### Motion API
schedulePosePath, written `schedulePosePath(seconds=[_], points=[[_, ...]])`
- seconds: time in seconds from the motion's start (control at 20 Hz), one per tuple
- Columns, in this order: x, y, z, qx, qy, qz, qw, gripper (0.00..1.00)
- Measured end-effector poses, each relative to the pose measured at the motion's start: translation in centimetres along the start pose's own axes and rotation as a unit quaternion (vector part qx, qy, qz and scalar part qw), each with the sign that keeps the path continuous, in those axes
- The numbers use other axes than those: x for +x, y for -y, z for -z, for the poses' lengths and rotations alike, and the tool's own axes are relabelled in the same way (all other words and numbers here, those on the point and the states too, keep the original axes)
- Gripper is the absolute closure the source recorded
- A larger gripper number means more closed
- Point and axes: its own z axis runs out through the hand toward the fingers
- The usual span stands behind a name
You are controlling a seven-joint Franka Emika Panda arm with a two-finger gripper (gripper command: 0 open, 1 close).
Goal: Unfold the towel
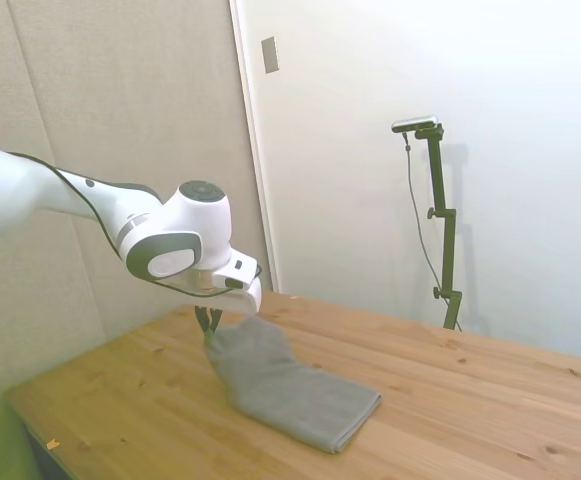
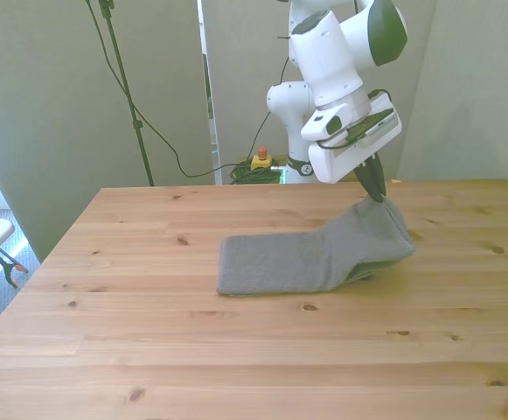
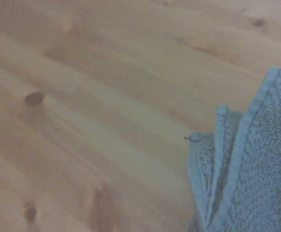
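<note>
Towel [image 2: 310, 258] corner pinched in tool [image 2: 378, 194]

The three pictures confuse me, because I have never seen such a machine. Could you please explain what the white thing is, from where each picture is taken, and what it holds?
The white thing is a robot arm. At its end is a gripper, two dark fingers that close like a pinch. One picture is taken from the side of the wooden table, one from across it, and the blurred close one from a small camera on the arm's wrist. On the table lies one plain grey terry cloth towel. The gripper is shut on one edge of it and holds that edge lifted just above the wood, on the front view's right. The rest of the towel rests flat on the table. In the wrist view you see the towel's hemmed edges in layers, so it seems partly folded there.
</note>
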Motion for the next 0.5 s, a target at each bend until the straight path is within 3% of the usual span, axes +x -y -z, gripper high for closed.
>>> schedulePosePath(seconds=[0.2, 0.5], points=[[-0.72, -0.24, -0.64, 0.011, 0.05, 0.051, 0.9974, 0.0], [-0.19, -0.38, -0.64, 0.0, 0.048, 0.044, 0.9979, 0.0]])
